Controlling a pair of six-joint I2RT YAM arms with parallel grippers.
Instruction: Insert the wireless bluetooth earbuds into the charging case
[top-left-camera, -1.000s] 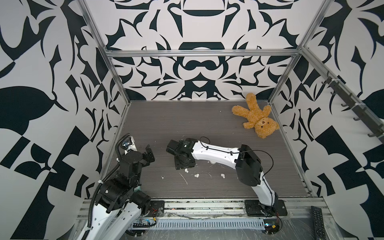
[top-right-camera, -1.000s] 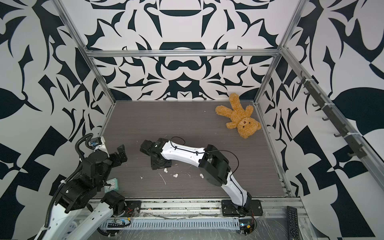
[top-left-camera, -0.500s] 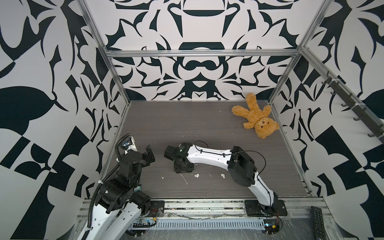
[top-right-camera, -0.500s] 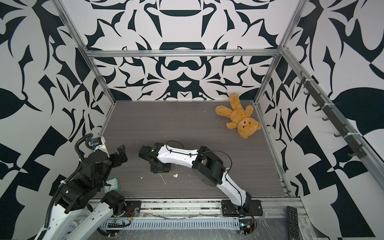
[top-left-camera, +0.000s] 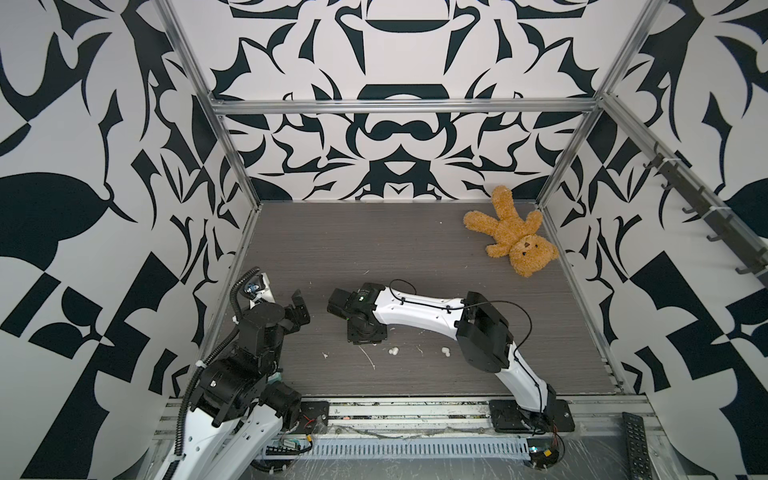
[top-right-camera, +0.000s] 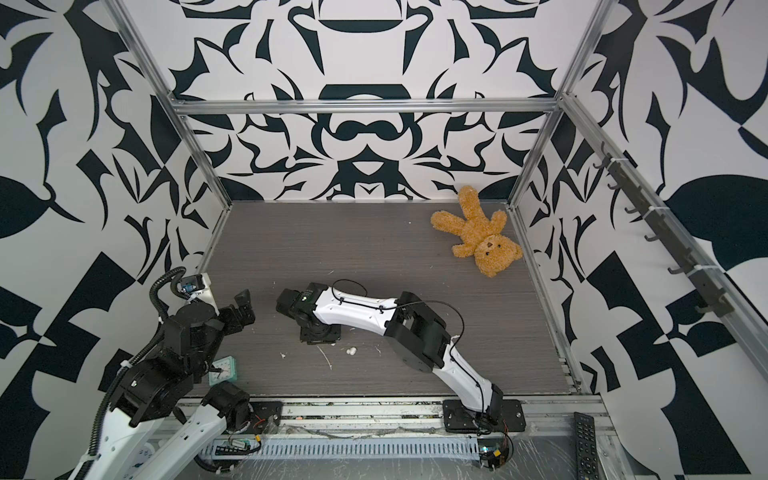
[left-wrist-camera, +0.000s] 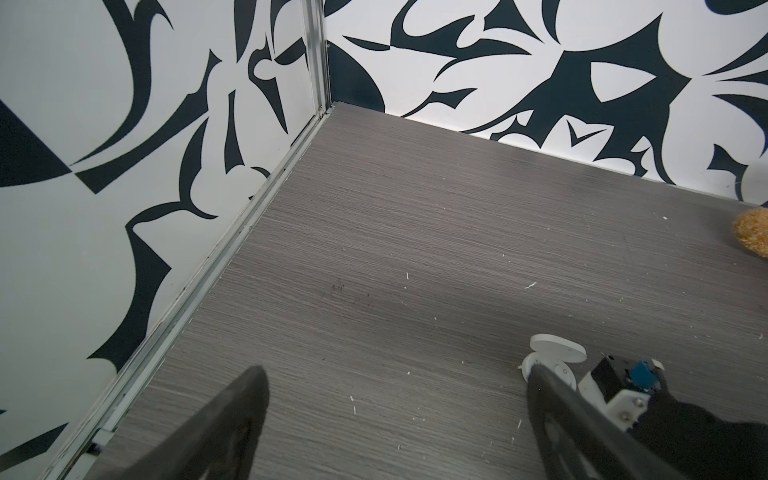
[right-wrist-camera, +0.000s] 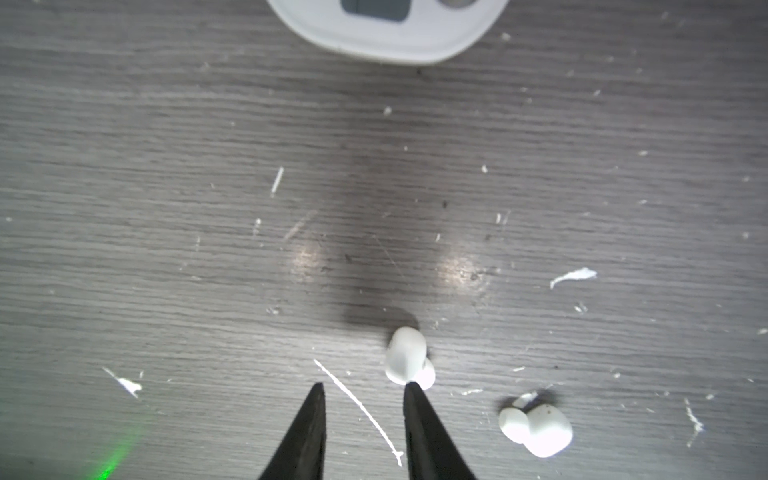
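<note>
1. Our right gripper (right-wrist-camera: 363, 386) is released, one fingertip touching a tiny white glossy plastic earbud (right-wrist-camera: 405, 355).
2. Second white earbud (right-wrist-camera: 536, 430) lies near on the grey woodgrain counter (right-wrist-camera: 166, 208), white oval charging case (right-wrist-camera: 386, 45) beyond.
3. Left gripper (left-wrist-camera: 397, 372) is spread wide, empty.

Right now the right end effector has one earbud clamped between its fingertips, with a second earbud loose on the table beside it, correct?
Not clamped. In the right wrist view the right end effector is empty: the earbud lies at one fingertip, outside the gap. The second earbud is loose beside it.
</note>
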